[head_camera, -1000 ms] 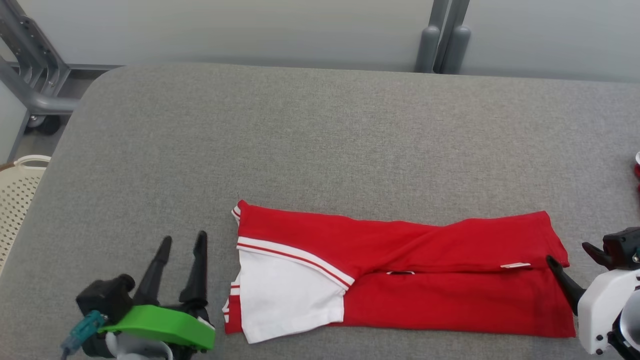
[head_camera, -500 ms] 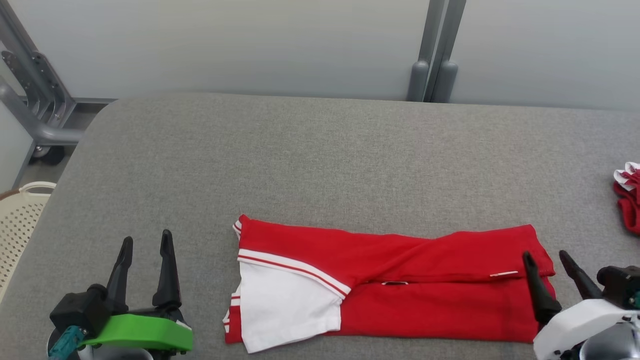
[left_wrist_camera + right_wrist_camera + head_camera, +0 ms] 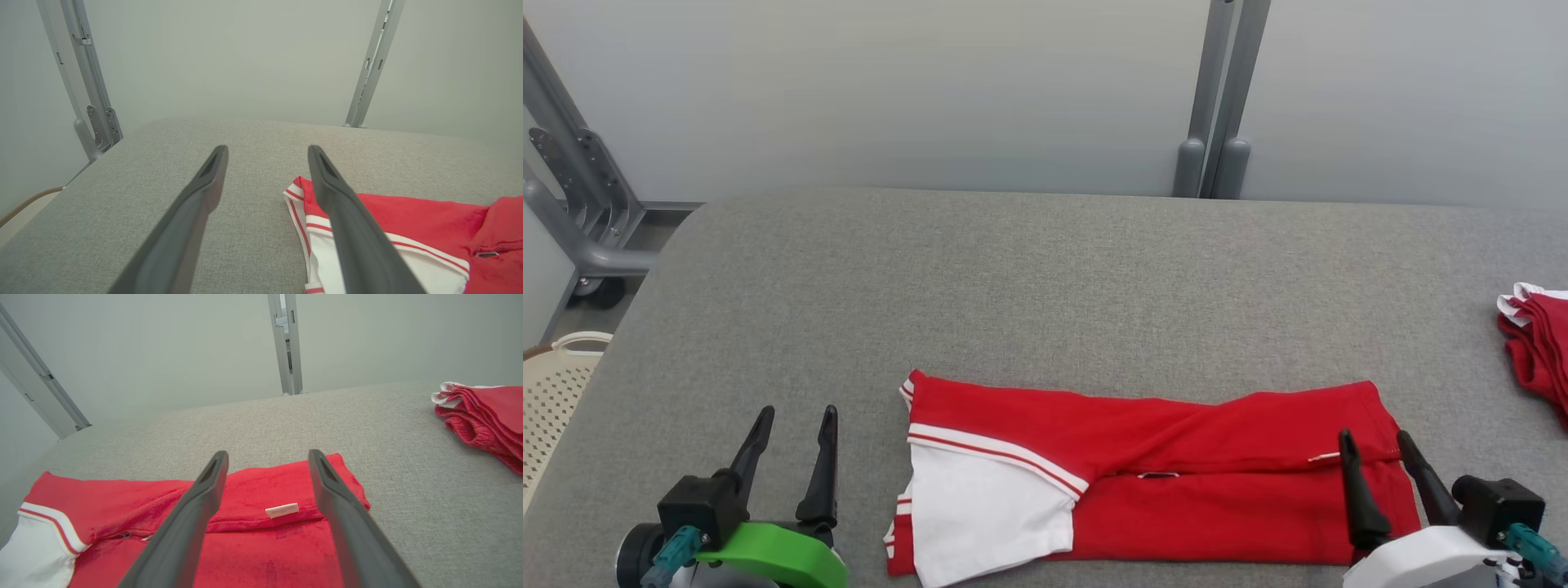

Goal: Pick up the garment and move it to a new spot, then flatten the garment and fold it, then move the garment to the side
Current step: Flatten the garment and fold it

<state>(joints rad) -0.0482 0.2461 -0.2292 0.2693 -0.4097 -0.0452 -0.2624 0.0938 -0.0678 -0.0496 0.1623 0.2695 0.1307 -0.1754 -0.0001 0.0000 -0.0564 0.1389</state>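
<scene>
A red garment (image 3: 1176, 482) with a white sleeve and striped trim lies folded into a long band on the grey table (image 3: 1045, 286), near the front edge. My left gripper (image 3: 796, 416) stands open to the left of the garment's white end, not touching it. In the left wrist view that gripper (image 3: 267, 149) is open, and the garment's (image 3: 408, 228) striped corner lies just beside the right finger. My right gripper (image 3: 1372, 437) is open over the garment's right end. In the right wrist view the open gripper (image 3: 267, 453) brackets the garment (image 3: 261, 543) and its small white label (image 3: 282, 510).
A second pile of red cloth (image 3: 1535, 343) lies at the table's right edge, also the pile of red cloth (image 3: 482, 416) in the right wrist view. A cream perforated basket (image 3: 551, 392) stands off the table's left side. Grey metal posts (image 3: 1209, 98) rise behind the table.
The head camera has tilted up, showing more wall and the side pile. My right gripper has swung in over the garment's right end, fingers now pointing up. The left gripper has shifted slightly.
</scene>
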